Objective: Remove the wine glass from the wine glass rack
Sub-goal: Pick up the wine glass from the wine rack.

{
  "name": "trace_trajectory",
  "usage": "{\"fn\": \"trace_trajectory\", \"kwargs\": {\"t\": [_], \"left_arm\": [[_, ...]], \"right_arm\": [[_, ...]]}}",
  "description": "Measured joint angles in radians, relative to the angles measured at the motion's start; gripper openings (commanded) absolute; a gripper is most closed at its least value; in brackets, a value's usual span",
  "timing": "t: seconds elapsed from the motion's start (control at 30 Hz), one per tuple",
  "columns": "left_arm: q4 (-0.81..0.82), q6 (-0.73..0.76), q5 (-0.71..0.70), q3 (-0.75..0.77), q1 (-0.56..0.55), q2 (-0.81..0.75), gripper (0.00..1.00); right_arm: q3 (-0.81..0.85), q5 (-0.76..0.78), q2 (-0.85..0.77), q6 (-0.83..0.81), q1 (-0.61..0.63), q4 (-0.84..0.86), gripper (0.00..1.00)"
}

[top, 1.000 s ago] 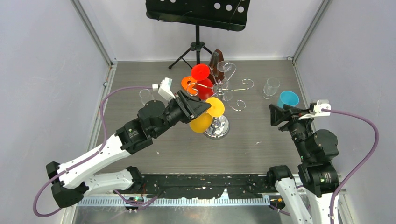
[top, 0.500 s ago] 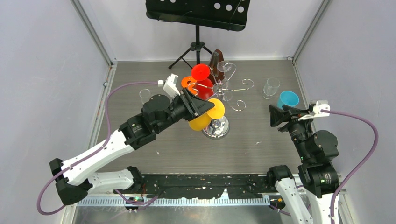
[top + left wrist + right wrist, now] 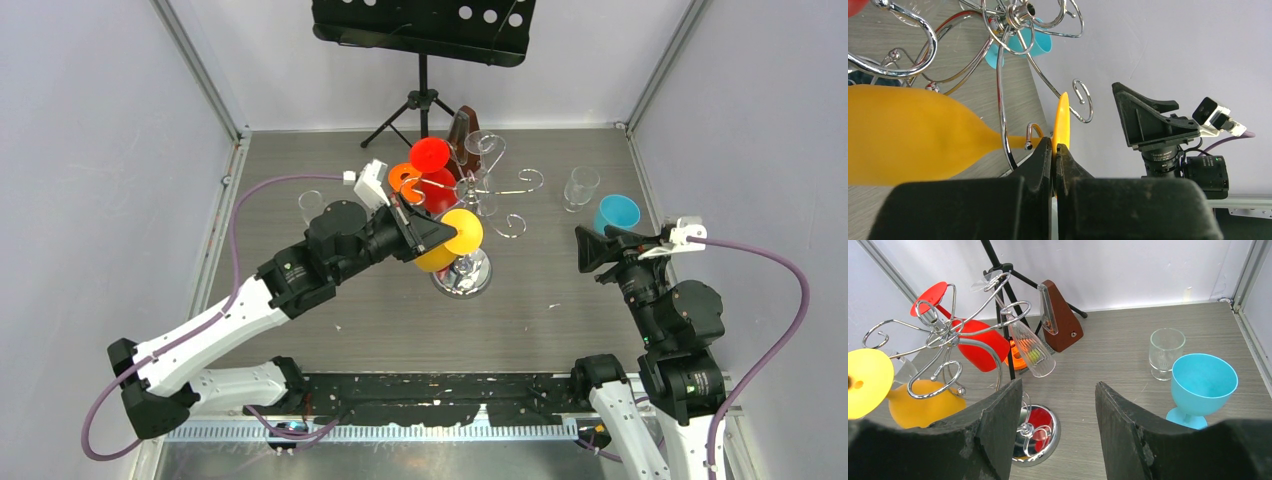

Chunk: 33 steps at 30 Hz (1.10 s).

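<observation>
Yellow wine glass (image 3: 908,140) foot clamped in left tool (image 3: 1054,148); chrome rack (image 3: 465,272) adjacent.

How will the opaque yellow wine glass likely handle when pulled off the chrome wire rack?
The opaque yellow wine glass looks plastic, so probably light, not brittle. The left fingers pinch only its thin foot, so it may pivot or slip.

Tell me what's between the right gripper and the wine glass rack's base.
Only bare tabletop lies between the right gripper and the base of the wine glass rack; the top and right wrist views both show it.
</observation>
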Motion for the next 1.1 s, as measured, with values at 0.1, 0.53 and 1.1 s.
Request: {"fn": "trace_trajectory", "kwargs": {"t": [0.1, 0.53, 1.1], "left_arm": [[-0.004, 0.001, 0.002, 0.0, 0.004, -0.003, 0.0], [-0.09, 0.032, -0.005, 0.0, 0.041, -0.079, 0.0], [-0.093, 0.036, 0.025, 0.068, 0.097, -0.019, 0.0]], "right_arm": [[-0.001, 0.0, 0.0, 0.0, 0.002, 0.0, 0.62], [-0.001, 0.004, 0.0, 0.0, 0.003, 0.0, 0.62], [-0.001, 0.004, 0.0, 0.0, 0.003, 0.0, 0.62]]}}
